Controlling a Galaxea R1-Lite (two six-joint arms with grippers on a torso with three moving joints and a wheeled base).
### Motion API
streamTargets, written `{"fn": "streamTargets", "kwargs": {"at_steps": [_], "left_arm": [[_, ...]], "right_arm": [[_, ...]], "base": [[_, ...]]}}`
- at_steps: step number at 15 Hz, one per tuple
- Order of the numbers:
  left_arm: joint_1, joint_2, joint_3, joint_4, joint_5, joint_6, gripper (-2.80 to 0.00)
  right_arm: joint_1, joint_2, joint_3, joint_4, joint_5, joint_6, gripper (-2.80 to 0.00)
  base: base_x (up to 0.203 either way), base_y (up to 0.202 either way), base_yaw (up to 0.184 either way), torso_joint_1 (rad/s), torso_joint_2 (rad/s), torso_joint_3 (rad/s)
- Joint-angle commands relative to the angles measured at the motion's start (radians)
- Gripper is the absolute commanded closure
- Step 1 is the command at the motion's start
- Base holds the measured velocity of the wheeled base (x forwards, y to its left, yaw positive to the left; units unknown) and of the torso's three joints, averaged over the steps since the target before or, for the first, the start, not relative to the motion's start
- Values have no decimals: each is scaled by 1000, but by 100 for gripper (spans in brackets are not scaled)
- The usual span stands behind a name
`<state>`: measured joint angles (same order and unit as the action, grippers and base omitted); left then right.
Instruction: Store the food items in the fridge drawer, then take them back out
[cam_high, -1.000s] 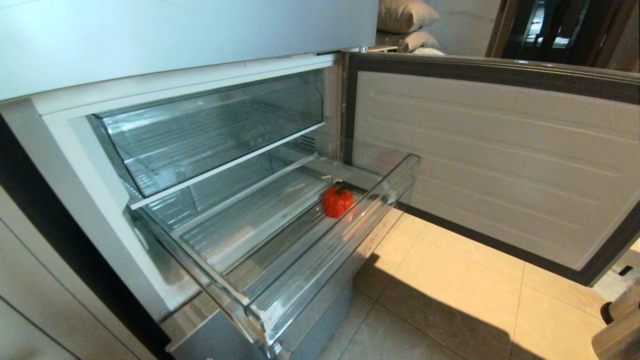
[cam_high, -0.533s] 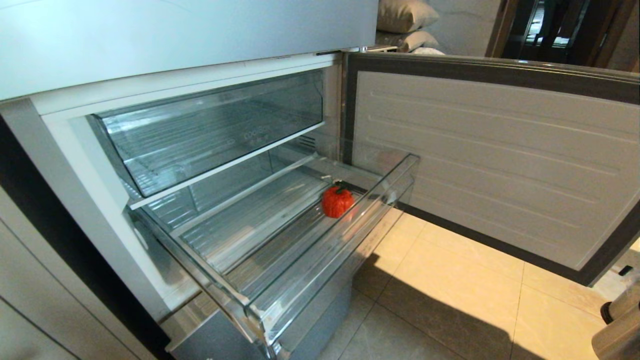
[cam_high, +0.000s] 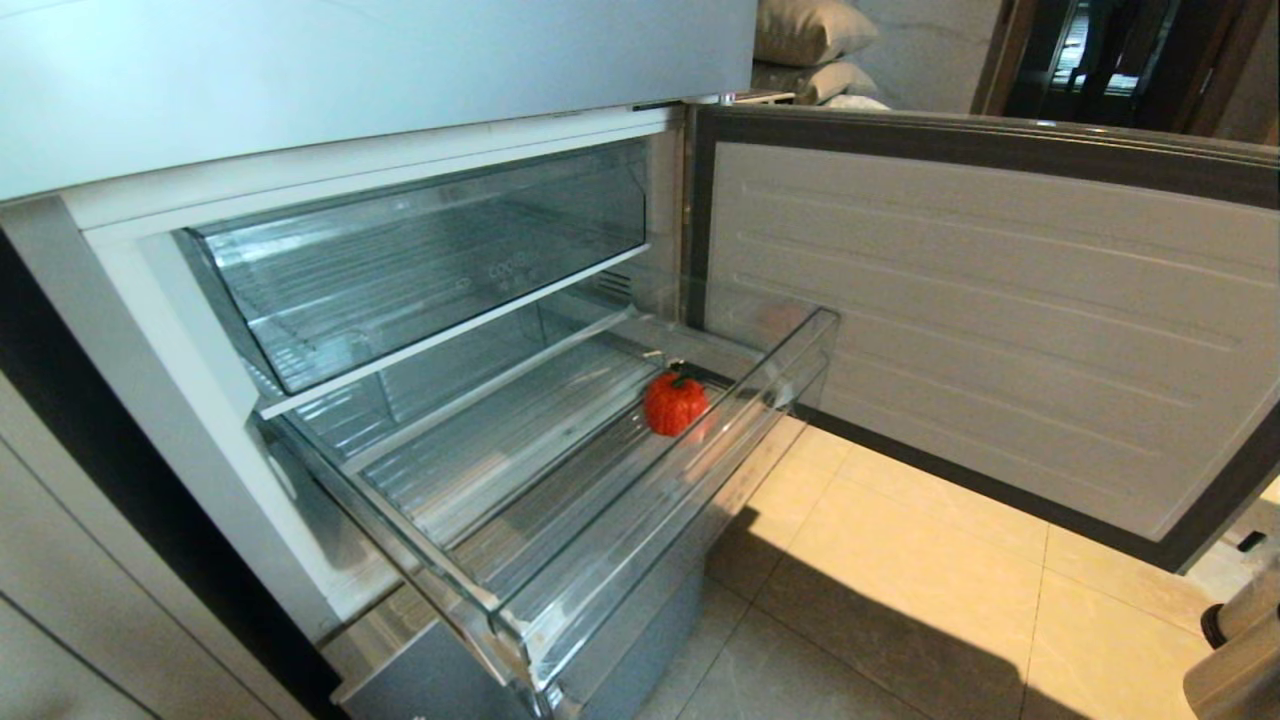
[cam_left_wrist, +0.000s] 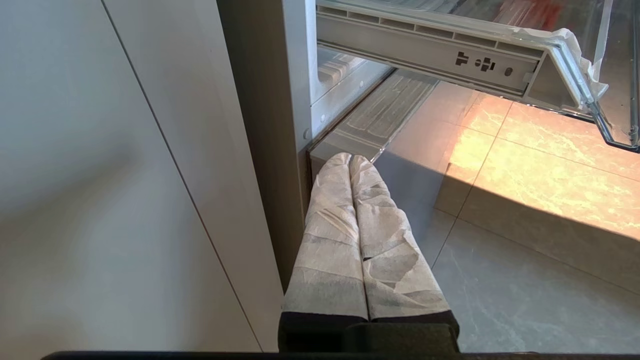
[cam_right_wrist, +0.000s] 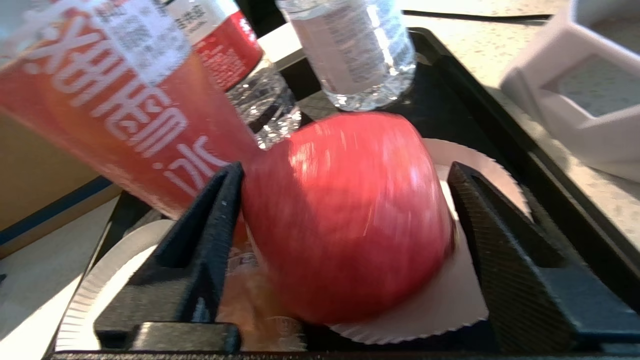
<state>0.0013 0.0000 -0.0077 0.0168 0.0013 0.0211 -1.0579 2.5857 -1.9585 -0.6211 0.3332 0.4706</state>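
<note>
- left gripper (cam_left_wrist: 350, 160) – clenched on nothing, hanging below the fridge drawer (cam_high: 690, 455).
- red pepper (cam_high: 675, 403) – in the drawer's front right corner; likely light, glossy, slippery, so pinch across its lobes, not its stem.
- right gripper (cam_right_wrist: 345, 175) – away from the drawer, jaws spread about an apple (cam_right_wrist: 345, 215).

Glossy red pepper (cam_high: 676, 404) in clear ribbed drawer (cam_high: 660, 490); red apple (cam_right_wrist: 345, 215) on white plate (cam_right_wrist: 460, 295).

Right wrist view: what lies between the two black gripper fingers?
A red apple on a white paper plate sits within the right gripper, as the right wrist view shows.
</note>
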Motion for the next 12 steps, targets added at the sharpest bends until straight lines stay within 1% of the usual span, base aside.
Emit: {"fn": "streamTargets", "kwargs": {"at_steps": [1, 3, 5, 9, 11, 12], "left_arm": [[0, 0, 0, 0, 0, 0, 0], [0, 0, 0, 0, 0, 0, 0], [0, 0, 0, 0, 0, 0, 0], [0, 0, 0, 0, 0, 0, 0], [0, 0, 0, 0, 0, 0, 0], [0, 0, 0, 0, 0, 0, 0]], "right_arm": [[-2, -6, 1, -3, 1, 3, -280], [-3, -24, 4, 1, 1, 5, -280], [-7, -76, 7, 8, -1, 23, -280], [-38, -233, 19, 125, -3, 36, -280], [-47, -298, 62, 144, -5, 37, -280], [-50, -335, 93, 152, -6, 35, 0]], "base": [[0, 0, 0, 0, 0, 0], [0, 0, 0, 0, 0, 0], [0, 0, 0, 0, 0, 0], [0, 0, 0, 0, 0, 0], [0, 0, 0, 0, 0, 0], [0, 0, 0, 0, 0, 0]]}}
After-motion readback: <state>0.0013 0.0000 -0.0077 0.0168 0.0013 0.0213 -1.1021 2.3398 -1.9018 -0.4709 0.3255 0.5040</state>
